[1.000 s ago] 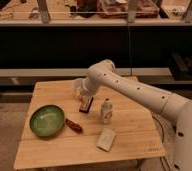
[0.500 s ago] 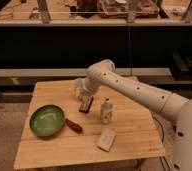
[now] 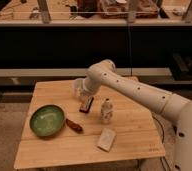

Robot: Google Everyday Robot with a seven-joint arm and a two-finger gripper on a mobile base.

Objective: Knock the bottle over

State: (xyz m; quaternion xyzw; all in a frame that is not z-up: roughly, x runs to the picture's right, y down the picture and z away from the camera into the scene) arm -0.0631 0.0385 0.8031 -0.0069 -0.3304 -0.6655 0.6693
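A light wooden table (image 3: 134,131) fills the lower half of the frame, set in front of a dark shelf unit that runs across the upper half. The robot's white arm (image 3: 139,92) comes in from the lower right edge, rises to an elbow near the middle of the frame and bends down toward the tabletop. The pale gripper (image 3: 86,104) at its end hangs low over the boards just left of the table's centre, pointing down and a little tilted; whether it is clenched or released cannot be told, and nothing can be seen grasped in it. The bottle (image 3: 106,111) stands upright just right of the gripper, near the middle of the table, small and whitish with a narrow neck; a thin strip of wood seems to show between the two, though contact cannot be ruled out. A round green bowl (image 3: 47,120) sits in the lower left part of the table, and a small reddish-brown object (image 3: 74,125) lies just beside its right rim. A flat pale block (image 3: 106,139) lies toward the lower front edge, below the bottle and apart from it. A whitish cup (image 3: 78,86) stands behind the gripper, partly hidden by the arm
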